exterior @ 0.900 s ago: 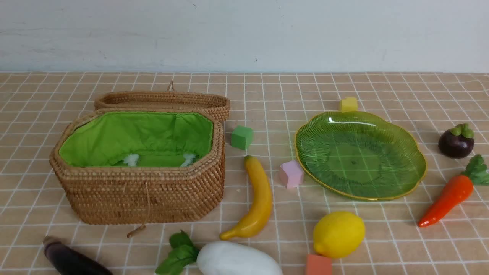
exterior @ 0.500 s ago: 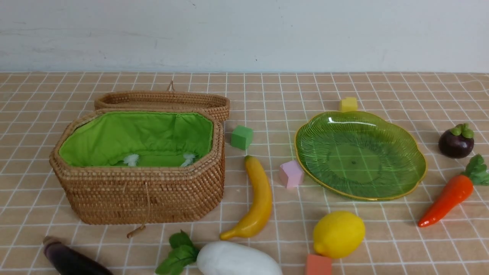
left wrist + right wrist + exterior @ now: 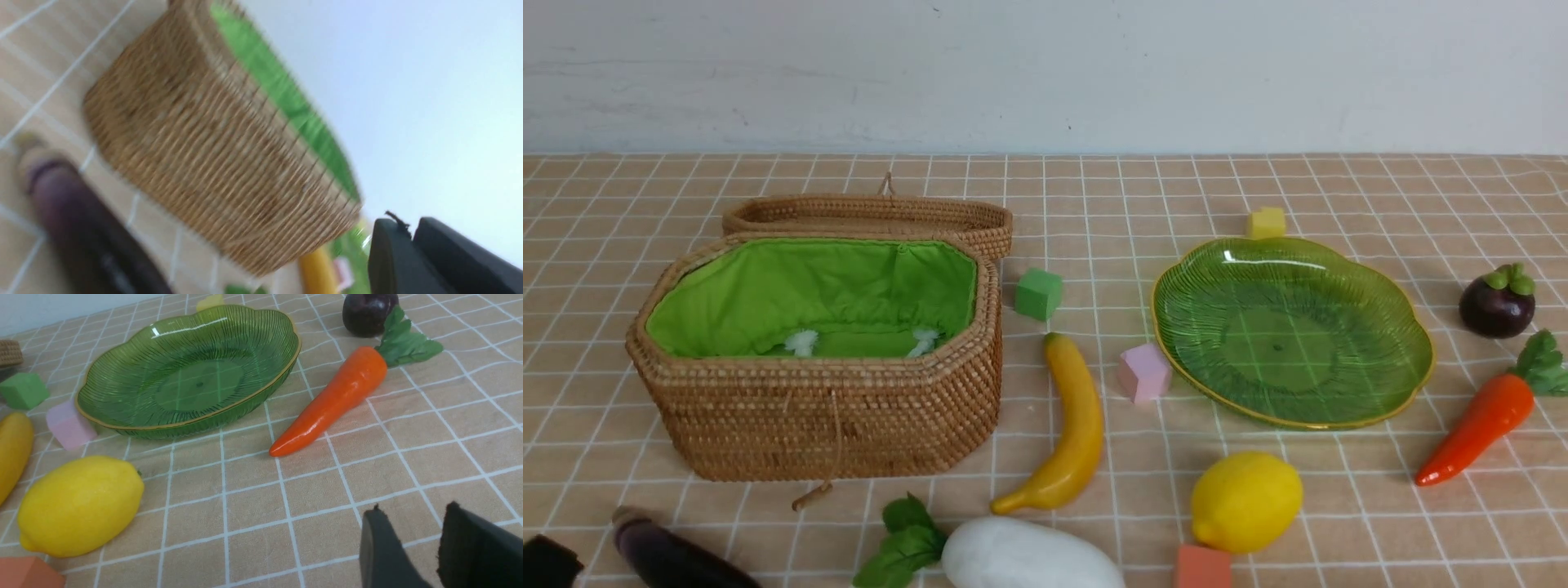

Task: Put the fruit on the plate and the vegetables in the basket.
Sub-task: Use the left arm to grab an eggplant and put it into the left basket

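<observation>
Front view: the basket (image 3: 833, 416) is being shown open on the left of the checked cloth (image 3: 1094, 188), with its lid (image 3: 866, 214) lying flat behind it. The plate (image 3: 1290, 327) is being shown on the right. All fruit and vegetables are being seen on the cloth, outside both. The banana (image 3: 1078, 425) is lying between basket and plate. The lemon (image 3: 1245, 500) is lying in front of the plate, the mangosteen (image 3: 1496, 304) to its right, and the carrot (image 3: 1474, 429) just in front of the mangosteen. The radish (image 3: 1029, 559) is being cut off by the near edge, and so is the eggplant (image 3: 674, 559) in front of the basket. A black piece of the left arm (image 3: 546, 563) is being seen beside the eggplant. A green cube (image 3: 1038, 293), pink cube (image 3: 1144, 372), yellow cube (image 3: 1267, 222) and orange cube (image 3: 1203, 567) are being noted nearby.

Left wrist view, blurred: the basket wall and the eggplant are being framed. The left gripper (image 3: 410, 228) is being held with fingers pressed together and nothing between them.

Right wrist view: the right gripper (image 3: 412, 514) is being held over bare cloth, well apart from the carrot, with jaws parted, cloth showing between them and nothing gripped. The plate, lemon and mangosteen are being framed beyond.
</observation>
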Available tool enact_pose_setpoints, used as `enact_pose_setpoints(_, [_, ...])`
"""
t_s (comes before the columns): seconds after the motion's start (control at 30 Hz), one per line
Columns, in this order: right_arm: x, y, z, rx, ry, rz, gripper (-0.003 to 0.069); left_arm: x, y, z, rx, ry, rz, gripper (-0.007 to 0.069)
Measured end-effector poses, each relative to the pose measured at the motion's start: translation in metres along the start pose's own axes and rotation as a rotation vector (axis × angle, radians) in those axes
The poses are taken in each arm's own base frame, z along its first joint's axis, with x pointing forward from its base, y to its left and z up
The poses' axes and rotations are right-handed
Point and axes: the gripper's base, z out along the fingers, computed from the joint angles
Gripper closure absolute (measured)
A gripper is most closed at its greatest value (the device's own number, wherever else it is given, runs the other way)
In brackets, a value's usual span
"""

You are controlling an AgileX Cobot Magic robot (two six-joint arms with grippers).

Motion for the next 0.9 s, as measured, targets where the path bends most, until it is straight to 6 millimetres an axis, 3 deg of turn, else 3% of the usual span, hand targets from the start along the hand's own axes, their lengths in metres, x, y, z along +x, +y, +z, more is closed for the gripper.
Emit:
enact_pose_setpoints(0.2, [0.000,0.000,0.000,0.000,0.000,0.000,0.0421,-0.008,-0.021,-0.002,-0.013,0.089,0.040,0.0552])
enact_pose_setpoints(0.3, [0.000,0.000,0.000,0.000,0.000,0.000,0.0421,-0.020,-0.042,0.006,-0.068,0.205,0.160,0.0552])
enact_pose_setpoints(0.47, [-0.001,0.000,0.000,0.002,-0.014,-0.017,0.0421,-0.026,-0.057,0.021,-0.137,0.363,0.285,0.0564])
enact_pose_setpoints(0.57, [-0.005,0.004,0.001,-0.058,-0.076,0.186,0.0421,-0.030,-0.069,0.034,-0.164,0.541,0.467,0.0638])
enact_pose_setpoints(0.7, [-0.019,0.010,-0.002,-0.180,-0.196,0.560,0.0421,-0.030,-0.078,0.047,-0.150,0.797,0.675,0.0638])
enact_pose_setpoints(0.8, [-0.024,0.011,-0.003,-0.226,-0.226,0.720,0.0433,-0.027,-0.081,0.060,-0.114,0.942,0.744,0.0638])
enact_pose_setpoints(0.9, [-0.027,0.015,-0.007,-0.243,-0.162,0.764,0.0461,-0.026,-0.081,0.071,-0.085,1.006,0.792,0.0638])
